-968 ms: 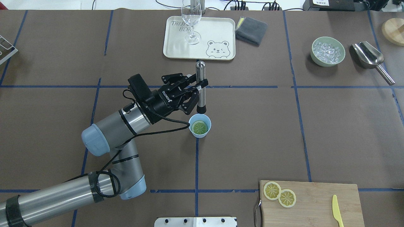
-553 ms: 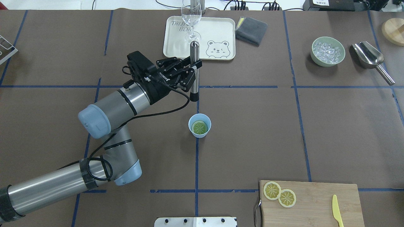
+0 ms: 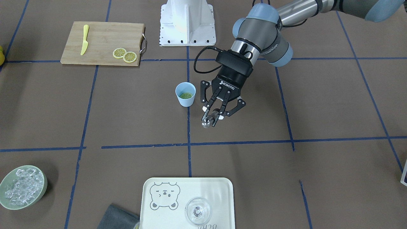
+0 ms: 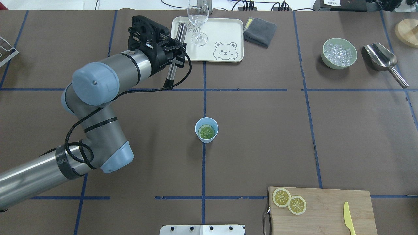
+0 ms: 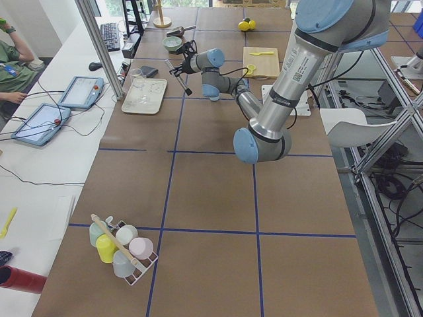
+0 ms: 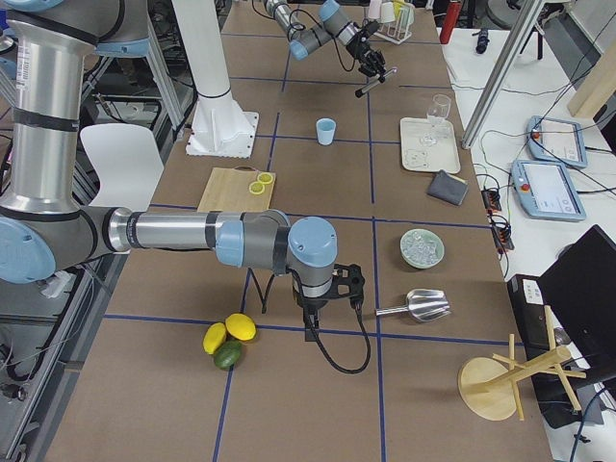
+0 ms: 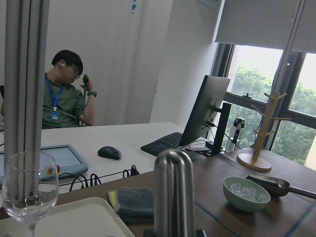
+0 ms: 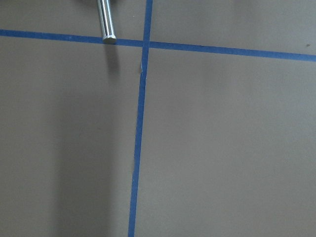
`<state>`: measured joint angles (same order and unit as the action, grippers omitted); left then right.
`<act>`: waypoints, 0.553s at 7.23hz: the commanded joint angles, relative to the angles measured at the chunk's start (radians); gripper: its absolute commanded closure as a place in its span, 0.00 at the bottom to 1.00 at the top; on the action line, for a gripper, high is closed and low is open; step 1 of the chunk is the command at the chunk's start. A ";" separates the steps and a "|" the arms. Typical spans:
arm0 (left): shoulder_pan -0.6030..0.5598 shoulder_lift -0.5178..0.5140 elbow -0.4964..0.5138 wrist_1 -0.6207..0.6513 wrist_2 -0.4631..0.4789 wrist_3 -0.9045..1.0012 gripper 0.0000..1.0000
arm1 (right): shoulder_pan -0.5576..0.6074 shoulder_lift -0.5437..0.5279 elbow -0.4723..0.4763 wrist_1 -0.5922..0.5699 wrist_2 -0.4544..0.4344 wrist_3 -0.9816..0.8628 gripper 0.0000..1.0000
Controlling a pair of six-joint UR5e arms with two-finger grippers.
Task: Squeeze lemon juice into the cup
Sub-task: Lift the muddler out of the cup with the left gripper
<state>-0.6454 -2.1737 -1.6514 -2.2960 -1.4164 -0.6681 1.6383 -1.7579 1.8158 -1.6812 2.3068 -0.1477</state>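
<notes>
Left pincer [image 3: 213, 119]: pressed together on a steel rod [image 4: 170, 75], pinching it near its upper half. We see the rod tilted in the overhead view, black tip low near a blue tape line, rounded top up by the tray [image 4: 225, 26] edge, close to the wine glass [image 4: 198, 19]. The front view shows that rod almost end-on, so we read the finger closure there and the length only from overhead. The side views suggest the rod is off the tabletop; contact is unclear.

Cup [image 4: 206, 140] stands upright on the tabletop on a tape line, well apart from the left pincer. A lemon slice [image 4: 206, 132] lies flat inside it, looking greenish. Two more slices [image 4: 281, 196] sit overlapping on the cutting board [image 4: 326, 209], yellow knife [image 4: 348, 213] apart from them.

The left wrist view adds the rod's top dead centre, an ice bowl [image 7: 244, 202], and a seated person [image 7: 64, 103].

Right pincer [image 6: 313, 325]: shows only in the right side view, low over the tabletop; it is fully open. Its wrist view shows just tape lines and a scoop handle [image 8: 105, 19].
</notes>
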 commanded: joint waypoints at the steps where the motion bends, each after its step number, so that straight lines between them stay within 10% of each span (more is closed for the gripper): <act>1: -0.094 0.043 -0.131 0.362 -0.192 0.090 1.00 | 0.000 0.000 -0.001 0.000 -0.001 0.000 0.00; 4: -0.207 0.125 -0.150 0.631 -0.357 0.122 1.00 | 0.000 -0.002 -0.010 0.002 0.000 0.000 0.00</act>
<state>-0.8218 -2.0948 -1.7979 -1.7507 -1.7349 -0.5574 1.6383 -1.7584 1.8097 -1.6808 2.3056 -0.1472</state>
